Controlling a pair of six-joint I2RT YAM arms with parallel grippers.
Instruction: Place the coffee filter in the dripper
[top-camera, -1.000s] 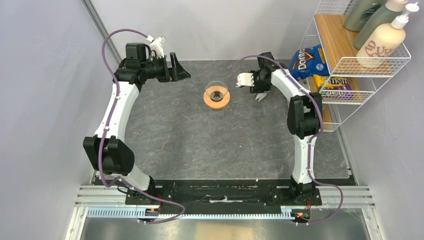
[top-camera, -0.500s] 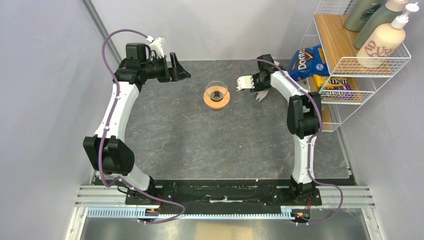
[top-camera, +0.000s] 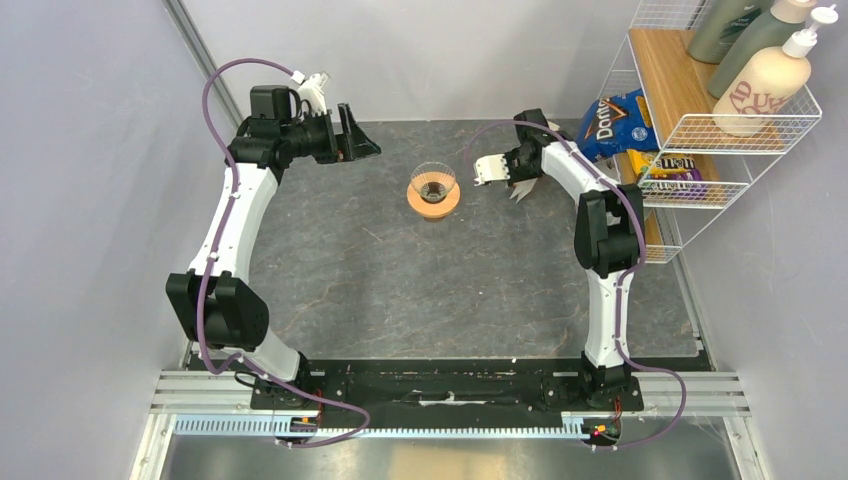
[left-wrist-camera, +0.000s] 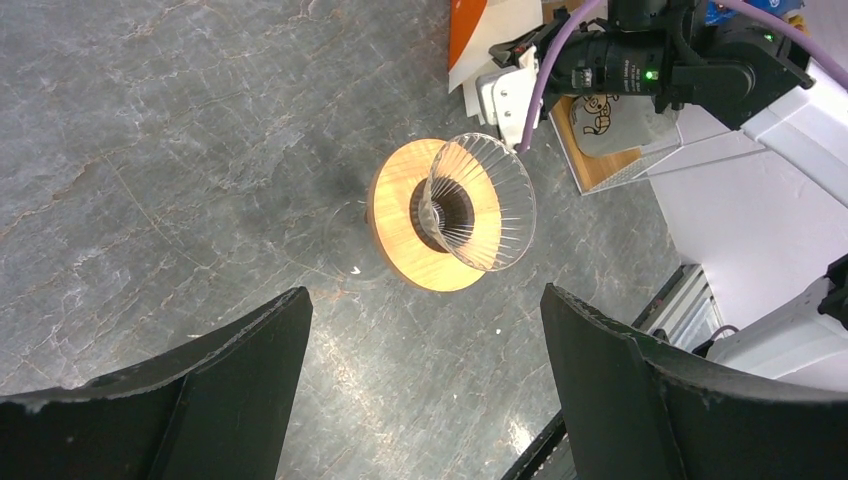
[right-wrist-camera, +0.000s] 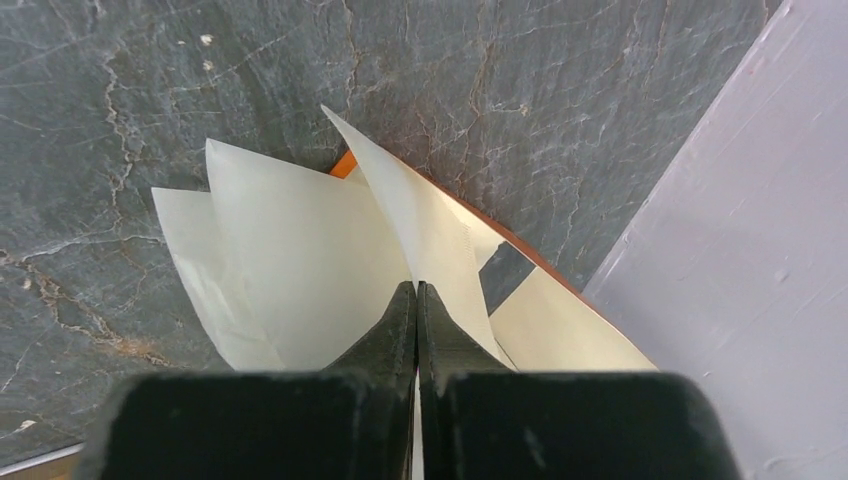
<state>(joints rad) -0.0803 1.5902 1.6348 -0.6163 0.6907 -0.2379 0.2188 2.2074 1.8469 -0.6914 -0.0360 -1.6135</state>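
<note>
Table dark grey, pale veining; dripper clear glass, fine ribs; collar orange-tan wood; filter plain cream-white; arms white, black joints; cables purple; bag blue.

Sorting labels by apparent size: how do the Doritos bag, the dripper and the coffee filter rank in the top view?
Largest: Doritos bag, partly hidden.
Then: dripper.
Smallest: coffee filter, mostly covered by the right pincer, so only its visible part counts.
</note>
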